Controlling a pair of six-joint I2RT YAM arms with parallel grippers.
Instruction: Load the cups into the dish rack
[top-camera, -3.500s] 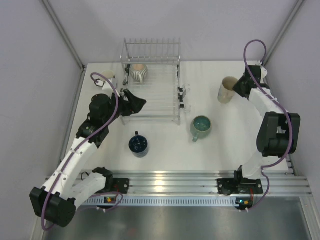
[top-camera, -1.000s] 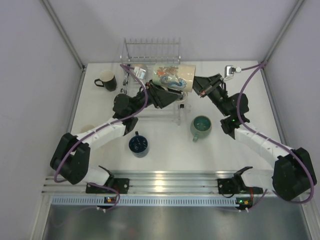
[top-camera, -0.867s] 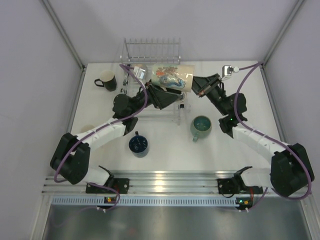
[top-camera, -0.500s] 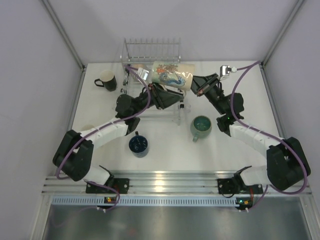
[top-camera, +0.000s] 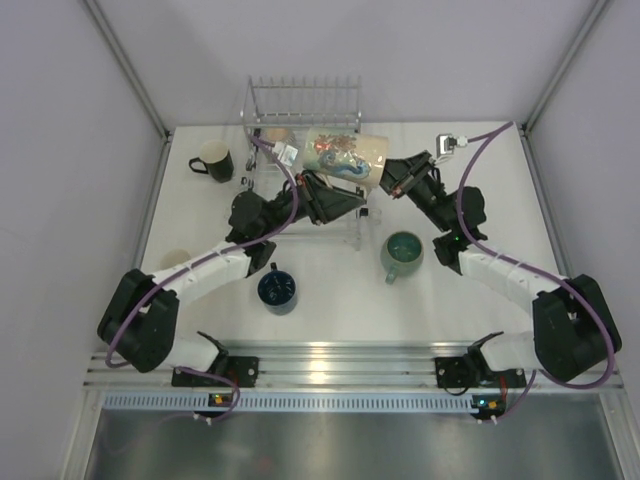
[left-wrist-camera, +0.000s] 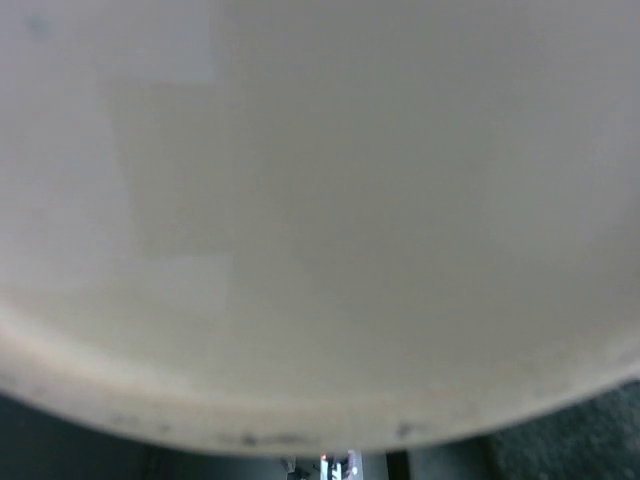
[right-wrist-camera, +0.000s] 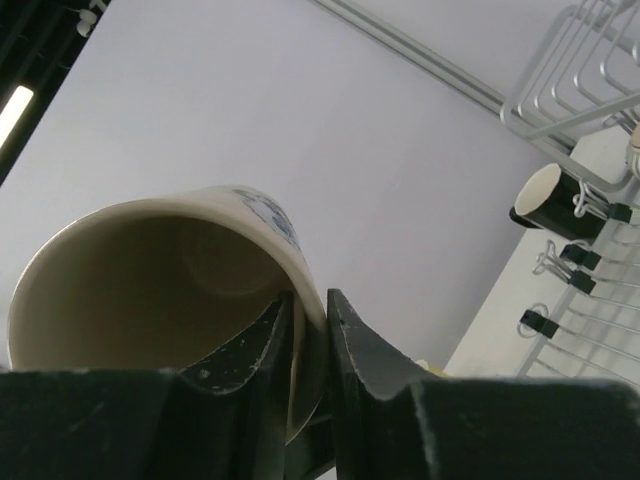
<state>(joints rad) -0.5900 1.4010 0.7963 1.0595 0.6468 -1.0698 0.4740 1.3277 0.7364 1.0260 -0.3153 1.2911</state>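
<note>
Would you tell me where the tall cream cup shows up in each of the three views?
Top external: the cup is at top centre, lying sideways over the rack.
Left wrist: its cream wall fills nearly the whole picture.
Right wrist: lower left, mouth toward the camera, rim pinched by the right hand.
Landmark: the black cup, seen in the top and right wrist views only.

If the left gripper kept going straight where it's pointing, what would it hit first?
Most likely the tall cream cup, held at its rim by the right gripper: its wall fills the left wrist view. Contact can't be judged.
</note>
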